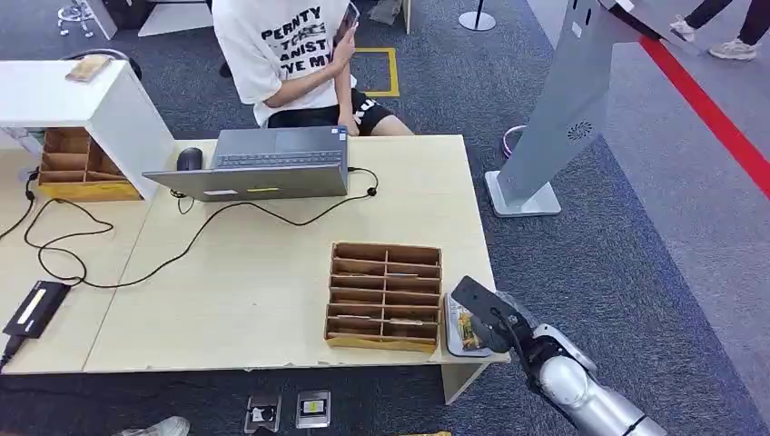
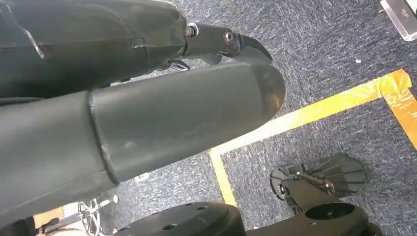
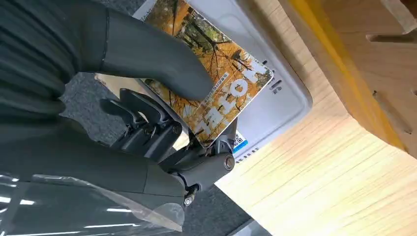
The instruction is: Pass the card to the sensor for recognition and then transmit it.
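An orange card [image 3: 216, 78] with an autumn-tree picture lies flat over the white sensor pad [image 3: 280, 103], at the table's front right corner. My right hand [image 3: 147, 123] holds the card, its thumb [image 3: 162, 64] pressing on top and darker fingers underneath. From the head view, the right hand [image 1: 490, 318] sits over the sensor [image 1: 451, 343], and the card [image 1: 465, 331] peeks out beneath it. My left hand [image 2: 187, 118] hangs above the carpet with its thumb and fingers stretched out and nothing in them.
A cardboard divider tray [image 1: 385, 295] stands just left of the sensor. A laptop [image 1: 263, 163], a mouse [image 1: 189, 159] and black cables lie farther back. A person [image 1: 291, 54] sits behind the table. A grey kiosk stand [image 1: 563, 109] rises at the right.
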